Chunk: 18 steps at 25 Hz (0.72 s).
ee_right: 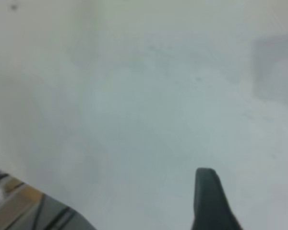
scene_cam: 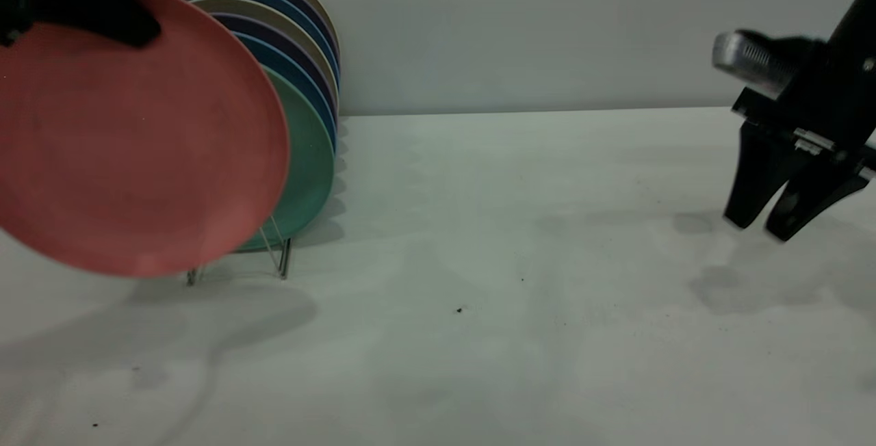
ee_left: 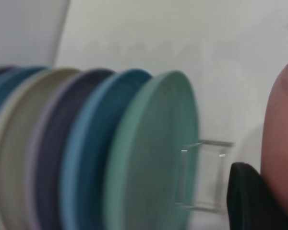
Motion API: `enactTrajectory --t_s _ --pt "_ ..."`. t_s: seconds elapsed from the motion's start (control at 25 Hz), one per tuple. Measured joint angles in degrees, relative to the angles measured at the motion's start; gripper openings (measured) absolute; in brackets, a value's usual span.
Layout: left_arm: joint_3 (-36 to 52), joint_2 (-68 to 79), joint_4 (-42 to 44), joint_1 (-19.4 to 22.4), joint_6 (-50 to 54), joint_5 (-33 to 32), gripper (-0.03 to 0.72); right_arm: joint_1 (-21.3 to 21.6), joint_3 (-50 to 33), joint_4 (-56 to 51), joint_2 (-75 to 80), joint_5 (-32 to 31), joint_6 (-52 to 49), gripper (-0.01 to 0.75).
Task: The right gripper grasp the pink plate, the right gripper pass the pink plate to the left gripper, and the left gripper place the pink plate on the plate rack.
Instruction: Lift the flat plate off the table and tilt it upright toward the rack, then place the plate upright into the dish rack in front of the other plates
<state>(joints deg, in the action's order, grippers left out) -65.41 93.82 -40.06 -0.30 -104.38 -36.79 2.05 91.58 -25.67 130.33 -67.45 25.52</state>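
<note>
We are pinching the pink plate (scene_cam: 130, 138) in our left pincer (scene_cam: 75, 5) beside the plate rack (scene_cam: 274, 254); misjudging the slot risks striking the green plate (scene_cam: 308, 159). Right pincer (scene_cam: 780, 213) is hanging spread, empty.

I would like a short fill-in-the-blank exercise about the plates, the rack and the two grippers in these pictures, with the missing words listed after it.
1. The left gripper holds the ____ plate by its upper rim.
2. The plate at the front of the rack, nearest the held plate, is ____.
3. The right gripper hangs above the table and holds ____.
4. The held plate is ____ the table, not resting on it.

Missing words: pink; green; nothing; above
</note>
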Motion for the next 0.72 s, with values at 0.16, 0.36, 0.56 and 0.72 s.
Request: enactTrajectory --t_s 0.16,0.36,0.56,0.72 --pt "-2.33 0.00 -0.99 -0.05 -9.80 -0.04 0.097 -0.44 0.05 3.37 -2.06 -0.59 -1.88 0.452" --pt "-3.70 0.00 -4.53 -0.10 -15.95 -0.07 0.097 -0.44 0.05 4.95 -2.20 -0.73 -2.53 0.452" --pt "-4.06 0.56 -4.73 -0.10 -16.02 0.46 0.097 -0.44 0.05 5.50 -2.20 -0.78 -2.90 0.452" --pt "-4.08 1.52 -4.88 -0.10 -16.06 3.92 0.097 -0.44 0.05 5.56 -2.24 -0.80 -2.98 0.452"
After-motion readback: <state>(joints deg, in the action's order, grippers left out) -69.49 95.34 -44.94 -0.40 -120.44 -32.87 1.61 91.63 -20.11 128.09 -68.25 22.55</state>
